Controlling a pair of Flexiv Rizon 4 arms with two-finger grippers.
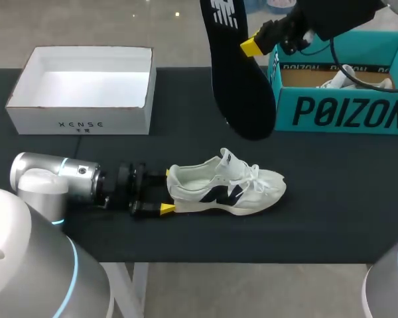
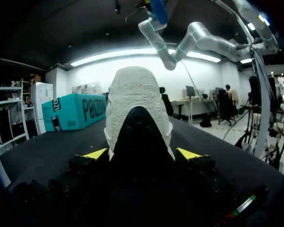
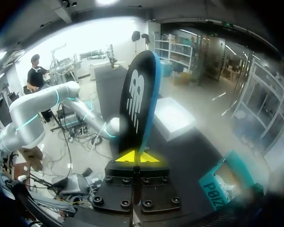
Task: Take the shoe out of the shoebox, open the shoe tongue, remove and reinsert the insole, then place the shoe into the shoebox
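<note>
Nearest of all is the left arm, lying low over the front of the bench (image 1: 331,199) and coming in from the left side. Its left gripper (image 1: 166,191) has its yellow-tipped fingers set on either side of the heel of the shoe (image 1: 225,189), one tip against each side, so the fingers are pinching the heel between them. From the left wrist view the heel fills the gap between the two tips and rises straight ahead of them.

That shoe is a white sneaker with a dark mark on its side. It stands on its sole on the dark bench, heel toward the left gripper and toe pointing away to the right, laces loose across the top. It is out of the box and well apart from both boxes.

Farther back and higher up, the right arm comes in from the right corner. Its right gripper (image 3: 137,157) has its two tips pressed onto the edge of the black insole (image 1: 242,93) — a thin pinch, with almost no gap between them. It holds the insole up in the air, clear of the shoe, white logo showing.

At the back left sits an open white box (image 1: 79,122). At the back right is the teal shoebox (image 1: 345,114), open too — with something white (image 1: 338,81) inside that I cannot make out.
</note>
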